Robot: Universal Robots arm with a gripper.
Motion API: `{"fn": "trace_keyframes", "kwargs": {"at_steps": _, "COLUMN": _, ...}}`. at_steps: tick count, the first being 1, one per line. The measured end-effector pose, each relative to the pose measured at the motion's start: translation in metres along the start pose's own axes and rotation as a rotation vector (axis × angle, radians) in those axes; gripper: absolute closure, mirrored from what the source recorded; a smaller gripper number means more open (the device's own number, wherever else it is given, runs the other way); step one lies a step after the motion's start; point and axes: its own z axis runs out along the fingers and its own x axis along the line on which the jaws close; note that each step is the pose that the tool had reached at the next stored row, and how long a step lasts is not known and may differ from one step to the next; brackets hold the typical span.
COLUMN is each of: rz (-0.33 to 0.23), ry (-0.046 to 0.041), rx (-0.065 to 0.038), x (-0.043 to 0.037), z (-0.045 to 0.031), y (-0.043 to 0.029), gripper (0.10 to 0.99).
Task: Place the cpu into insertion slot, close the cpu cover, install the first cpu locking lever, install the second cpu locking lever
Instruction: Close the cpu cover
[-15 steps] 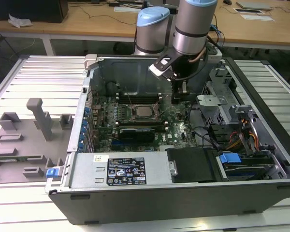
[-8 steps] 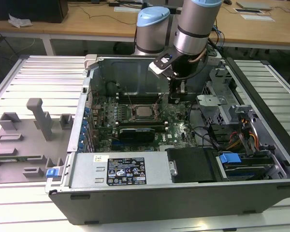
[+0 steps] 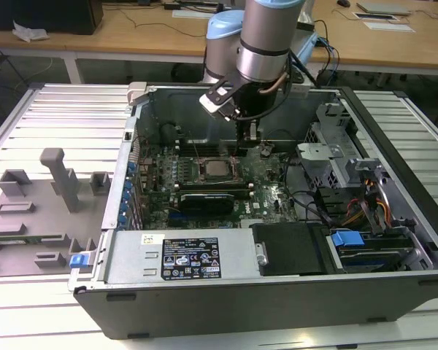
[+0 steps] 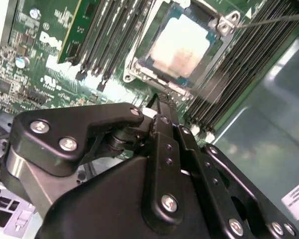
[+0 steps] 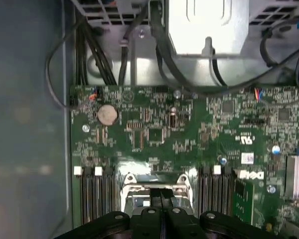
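The cpu point(image 3: 217, 169) point(image 4: 182, 46), a silver-topped square chip, sits in the insertion slot point(image 3: 204, 177) on the green motherboard. The cpu cover point(image 4: 137, 63), a silver frame, lies down around the chip, its edge also showing in the first wrist view point(image 5: 154, 180). A thin metal locking lever point(image 4: 274, 20) runs out from one corner of the socket. My gripper point(image 3: 240, 149) point(image 4: 159, 105) point(image 5: 162, 195) hangs just over the socket's edge, its black fingers point(image 4: 165, 130) shut together with nothing between them.
The motherboard point(image 5: 154, 134) lies inside an open computer case point(image 3: 226, 292). Black memory slots point(image 4: 107, 35) flank the socket on both sides. Cables and a drive cage point(image 3: 328, 164) crowd the exterior view's right. A grey fixture plate point(image 3: 36, 211) stands outside at that view's left.
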Motion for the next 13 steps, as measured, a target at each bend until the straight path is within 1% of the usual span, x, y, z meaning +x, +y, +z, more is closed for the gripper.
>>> {"fn": "trace_keyframes", "kwargs": {"at_steps": 1, "rz": 0.0, "ry": -0.0001, "rx": -0.001, "x": 0.0, "z": 0.0001, "y": -0.0022, "gripper": 0.98}}
{"fn": "trace_keyframes", "kwargs": {"at_steps": 3, "rz": 0.0, "ry": 0.0, "rx": -0.001, "x": 0.0, "z": 0.0002, "y": -0.0039, "gripper": 0.98}}
{"fn": "trace_keyframes", "kwargs": {"at_steps": 5, "rz": 0.0, "ry": 0.0, "rx": -0.004, "x": 0.0, "z": 0.0003, "y": -0.0078, "gripper": 0.98}}
{"fn": "trace_keyframes", "kwargs": {"at_steps": 6, "rz": 0.0, "ry": 0.0001, "rx": -0.009, "x": 0.0001, "z": 0.0006, "y": -0.0116, "gripper": 0.98}}
{"fn": "trace_keyframes", "kwargs": {"at_steps": 8, "rz": -0.001, "ry": 0.0018, "rx": -0.019, "x": 0.0, "z": 0.0014, "y": -0.0223, "gripper": 0.98}}
{"fn": "trace_keyframes", "kwargs": {"at_steps": 13, "rz": -0.001, "ry": 0.0051, "rx": -0.037, "x": -0.0019, "z": 0.0045, "y": -0.0343, "gripper": 0.98}}
